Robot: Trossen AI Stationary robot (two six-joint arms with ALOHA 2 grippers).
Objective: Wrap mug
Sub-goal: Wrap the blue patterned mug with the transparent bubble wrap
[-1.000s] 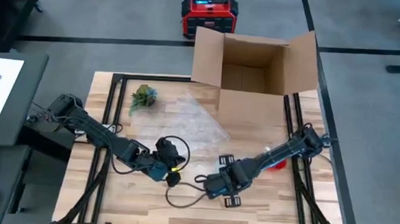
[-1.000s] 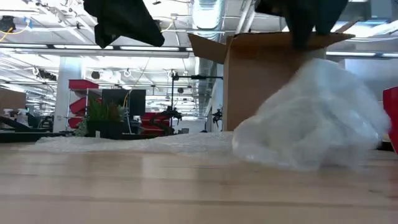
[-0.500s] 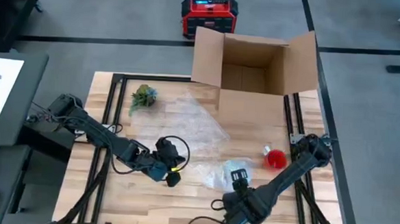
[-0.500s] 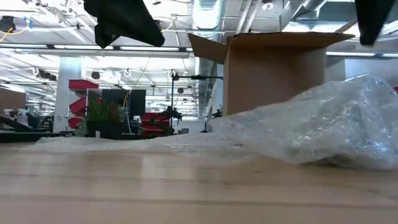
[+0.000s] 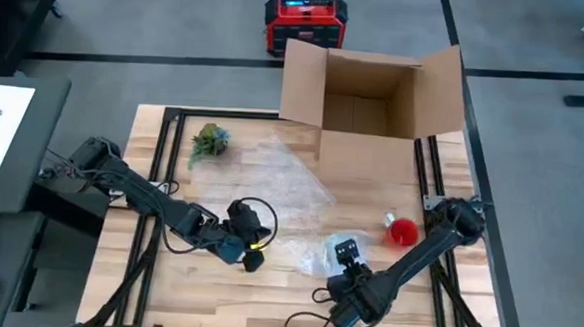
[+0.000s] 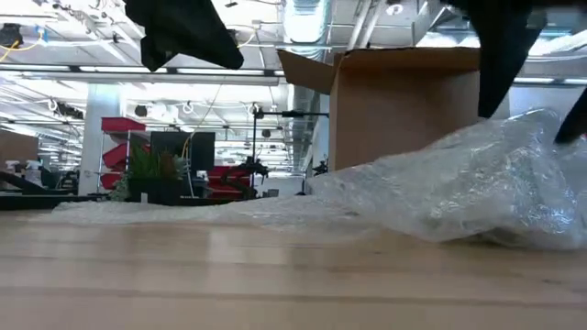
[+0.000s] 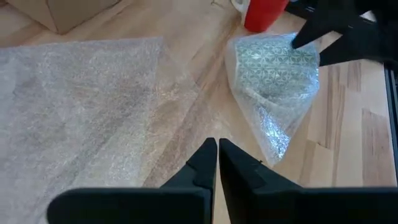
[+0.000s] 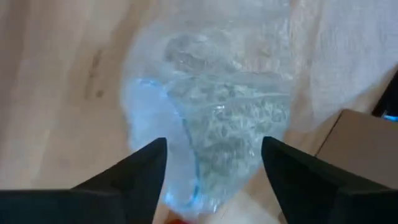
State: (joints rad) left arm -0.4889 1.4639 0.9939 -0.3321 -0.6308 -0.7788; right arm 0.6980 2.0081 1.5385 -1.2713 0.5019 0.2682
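Note:
A patterned mug bundled in clear bubble wrap point(image 5: 329, 252) point(image 7: 273, 74) point(image 8: 217, 106) lies on its side on the wooden table point(image 5: 195, 299), right of centre. My right gripper point(image 8: 214, 163) point(image 5: 345, 254) hangs open over it, one finger on either side of the bundle's top point(image 6: 514, 137). My left gripper point(image 7: 217, 152) point(image 5: 253, 260) hovers shut to the bundle's left, above the table, and holds nothing. A flat sheet of bubble wrap point(image 5: 276, 178) lies spread in the table's middle. My right gripper stands open over the top of the bundle point(image 8: 217, 143), its fingers point(image 6: 500, 64) pointing down from above. I cannot tell whether they touch the wrap. The bundle rests on the table.
A red mug point(image 5: 402, 231) stands just right of the bundle. An open cardboard box point(image 5: 376, 98) sits at the far edge, and a small green plant point(image 5: 209, 141) at the far left. Bare wood lies along the near edge.
My right gripper has let go of the bunched wrap it held a second ago. It has opened and its arm has swung back toward the near edge. The bundle has slumped wider and flatter on the table. The gripper has since come back down over it.

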